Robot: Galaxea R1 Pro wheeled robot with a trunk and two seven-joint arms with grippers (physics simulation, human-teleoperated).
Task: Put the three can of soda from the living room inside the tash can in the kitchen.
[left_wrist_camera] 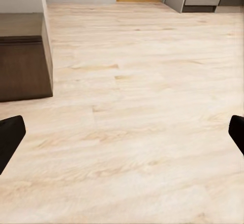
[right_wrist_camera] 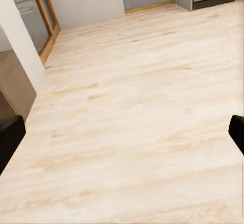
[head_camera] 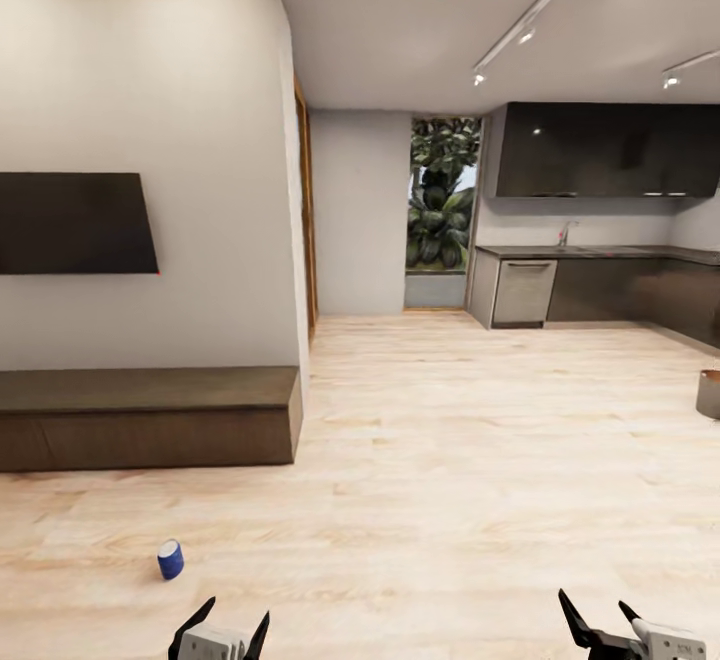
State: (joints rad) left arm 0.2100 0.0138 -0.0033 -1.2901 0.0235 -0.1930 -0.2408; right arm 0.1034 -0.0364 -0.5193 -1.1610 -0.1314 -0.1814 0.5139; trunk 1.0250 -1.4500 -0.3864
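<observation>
— Closest to the head camera: what do you see?

— Two grippers at the lower edge. Left gripper [head_camera: 221,630] has its black, pointed fingers spread apart with nothing between them; right gripper [head_camera: 600,625] is likewise splayed and empty. Beyond them runs a pale wood-plank floor [head_camera: 450,460], matte with faint grain. A small blue cylinder with a pale top [head_camera: 171,560] stands on the planks near the left gripper.

— And further out?

— A long, low, dark-wood bench [head_camera: 150,428] sits against a white wall, under a flat black wall screen [head_camera: 75,223]. To the right the kitchen [head_camera: 600,230] opens up: glossy dark cabinets, a dark countertop, a steel-fronted appliance (the faucet is barely legible). At the far right edge stands the tash can [head_camera: 710,393], a pale grey round bin with a brown rim, partly cut off, resting on the floor well apart from both grippers. A tall window shows leafy plants [head_camera: 440,195].

— Left wrist camera?

— Black fingertips [left_wrist_camera: 10,137] at both sides, wide apart, over bare planks; the bench's dark boxy end [left_wrist_camera: 25,66] is beyond.

— Right wrist?

— Same: fingertips [right_wrist_camera: 10,137] parted, planks below, a wood-framed glass door [right_wrist_camera: 43,10] further off.
</observation>
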